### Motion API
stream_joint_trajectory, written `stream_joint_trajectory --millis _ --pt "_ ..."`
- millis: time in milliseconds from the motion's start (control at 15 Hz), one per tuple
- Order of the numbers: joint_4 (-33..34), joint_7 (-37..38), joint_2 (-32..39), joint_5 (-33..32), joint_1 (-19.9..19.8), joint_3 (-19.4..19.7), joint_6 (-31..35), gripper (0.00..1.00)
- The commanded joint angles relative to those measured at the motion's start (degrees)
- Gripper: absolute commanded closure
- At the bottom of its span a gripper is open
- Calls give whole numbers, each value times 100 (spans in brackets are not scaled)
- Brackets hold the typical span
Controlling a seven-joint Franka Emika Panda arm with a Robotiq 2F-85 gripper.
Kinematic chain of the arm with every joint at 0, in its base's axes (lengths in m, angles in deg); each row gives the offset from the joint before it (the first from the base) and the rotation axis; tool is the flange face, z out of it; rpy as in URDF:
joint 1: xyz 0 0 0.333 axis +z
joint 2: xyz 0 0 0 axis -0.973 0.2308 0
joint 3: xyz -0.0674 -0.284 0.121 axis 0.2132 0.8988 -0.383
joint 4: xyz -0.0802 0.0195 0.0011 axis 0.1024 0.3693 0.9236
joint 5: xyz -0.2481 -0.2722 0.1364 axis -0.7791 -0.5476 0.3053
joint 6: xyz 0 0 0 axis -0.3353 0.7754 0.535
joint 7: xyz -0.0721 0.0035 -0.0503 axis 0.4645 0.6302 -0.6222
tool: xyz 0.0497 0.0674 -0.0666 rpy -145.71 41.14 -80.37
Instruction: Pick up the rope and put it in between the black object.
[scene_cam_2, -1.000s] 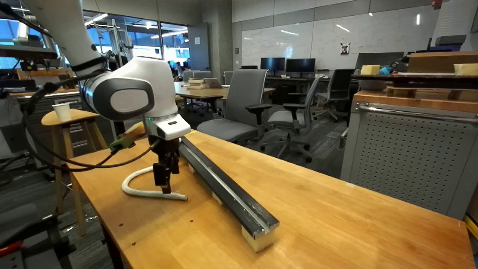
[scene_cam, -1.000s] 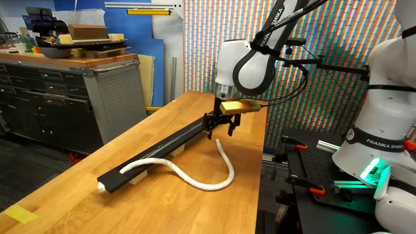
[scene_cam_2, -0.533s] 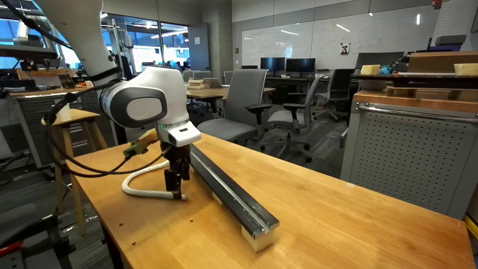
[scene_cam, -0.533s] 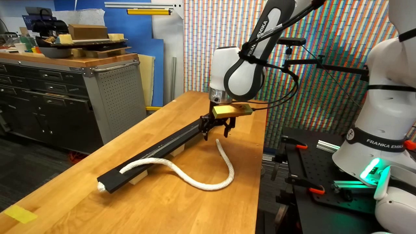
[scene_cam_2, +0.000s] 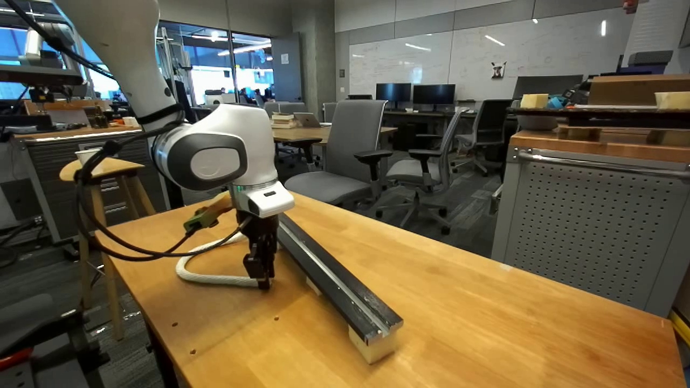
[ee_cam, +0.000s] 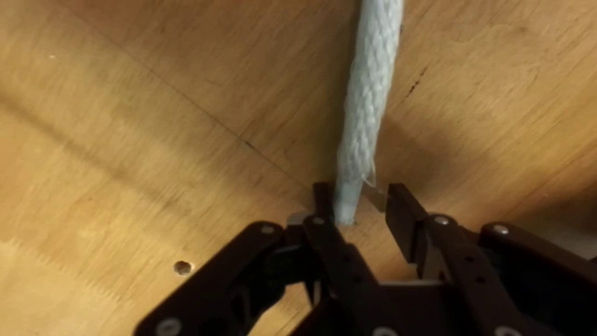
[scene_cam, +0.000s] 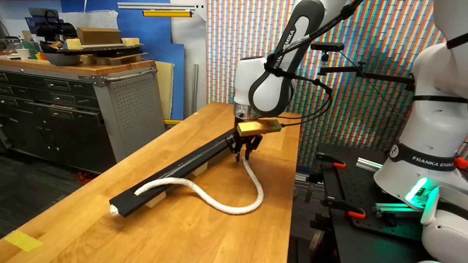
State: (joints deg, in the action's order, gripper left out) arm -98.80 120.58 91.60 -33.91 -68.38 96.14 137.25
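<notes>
The gripper (ee_cam: 360,204) sits lower than a second ago, its jaws narrower but parted around one end of the rope (scene_cam: 234,210), which curves over the table (scene_cam: 182,237) into the black object (scene_cam: 193,160).

Bar (scene_cam_2: 344,277): long ridge on the table (scene_cam: 226,241), raised on blocks (scene_cam_2: 372,346); low gaps beneath, between blocks.
Rope (scene_cam: 219,206): crosses one end of the bar, loops out along one side; in the way of a low pass there.
Gripper (ee_cam: 359,200): down on bar's rope side, jaws apart round rope tip; gap shows toward one finger (ee_cam: 404,221).
Cable (scene_cam: 317,82): hangs looped on bar's rope side, obstructing from above.
Bare wood (scene_cam_2: 485,312): broad strip on bar's other side, room for a hand.
</notes>
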Motion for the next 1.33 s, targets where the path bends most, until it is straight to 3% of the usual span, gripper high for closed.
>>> stream_joint_trajectory --millis 0,67,133,200,333,667,1267 --pt "-32 81 -112 -30 173 94 -205 66" --pt "-100 96 -165 -70 222 115 -208 75" --pt "-154 106 -205 -97 265 127 -214 72" --pt "-201 115 -233 -120 305 137 -207 91" --pt "-252 208 -250 -216 453 227 -177 100" --pt "-315 441 -349 -567 751 562 -99 97" --pt "-416 511 -1001 -745 590 672 -117 97"
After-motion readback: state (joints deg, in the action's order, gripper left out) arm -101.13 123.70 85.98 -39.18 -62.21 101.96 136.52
